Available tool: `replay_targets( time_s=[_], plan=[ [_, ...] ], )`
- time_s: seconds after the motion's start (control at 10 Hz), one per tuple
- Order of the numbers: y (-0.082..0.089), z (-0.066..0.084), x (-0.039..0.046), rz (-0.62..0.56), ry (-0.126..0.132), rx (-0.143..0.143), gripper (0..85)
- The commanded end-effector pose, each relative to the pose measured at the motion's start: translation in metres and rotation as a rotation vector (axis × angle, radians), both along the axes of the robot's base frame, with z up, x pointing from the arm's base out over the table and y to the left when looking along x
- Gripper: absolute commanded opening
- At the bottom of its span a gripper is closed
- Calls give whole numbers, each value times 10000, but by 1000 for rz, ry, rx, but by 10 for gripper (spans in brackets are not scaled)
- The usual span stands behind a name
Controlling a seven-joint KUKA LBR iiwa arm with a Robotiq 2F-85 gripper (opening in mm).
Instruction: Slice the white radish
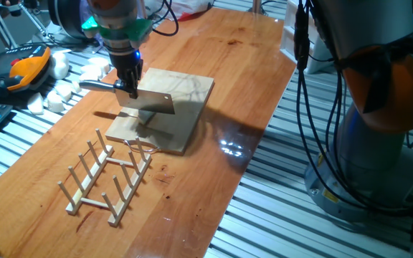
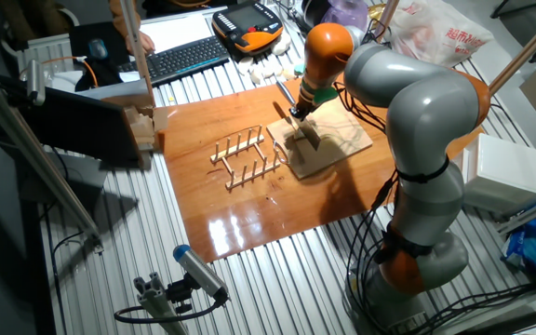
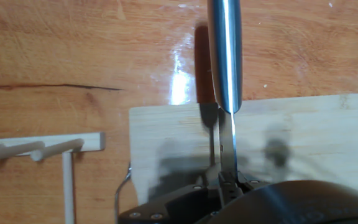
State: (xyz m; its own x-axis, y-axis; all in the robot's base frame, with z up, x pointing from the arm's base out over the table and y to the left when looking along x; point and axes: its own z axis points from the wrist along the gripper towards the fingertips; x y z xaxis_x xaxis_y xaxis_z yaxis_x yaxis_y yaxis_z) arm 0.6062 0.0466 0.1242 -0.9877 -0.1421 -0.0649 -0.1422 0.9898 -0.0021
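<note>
The jaws [image 1: 127,87] are closed on a knife [image 1: 153,101], held above the board [image 1: 181,107] with its handle pointing left and its blade hanging over the board's middle. The board lies on the desk [image 1: 242,79], with a peg rack [image 1: 106,175] just near of it. White chunks [image 1: 63,92] are heaped at the far left. I can pick out a piece of radish on the board.

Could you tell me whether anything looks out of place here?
The gripper holds the knife above the board, and I see a piece of radish on it. The other white pieces lie heaped well off the board.
</note>
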Motion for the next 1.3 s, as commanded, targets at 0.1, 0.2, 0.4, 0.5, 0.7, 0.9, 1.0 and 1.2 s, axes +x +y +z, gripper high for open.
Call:
replay_targets(
  time_s=[0.1, 0.2, 0.4, 0.5, 0.7, 0.9, 1.0, 1.2],
  plan=[
    [35, -29, -36, -6, -6, 1, 0],
    [53, -53, -54, -7, -9, -3, 0],
    [62, -127, -53, -6, -20, 0, 0],
    [59, -152, -40, -5, -28, 1, 0],
    [37, -159, -10, 3, -32, -3, 0],
    [20, -168, 3, 6, -36, -3, 0],
    [16, -181, 4, 8, -39, -3, 0],
    [9, -195, 4, 12, -49, -5, 0]
  ],
)
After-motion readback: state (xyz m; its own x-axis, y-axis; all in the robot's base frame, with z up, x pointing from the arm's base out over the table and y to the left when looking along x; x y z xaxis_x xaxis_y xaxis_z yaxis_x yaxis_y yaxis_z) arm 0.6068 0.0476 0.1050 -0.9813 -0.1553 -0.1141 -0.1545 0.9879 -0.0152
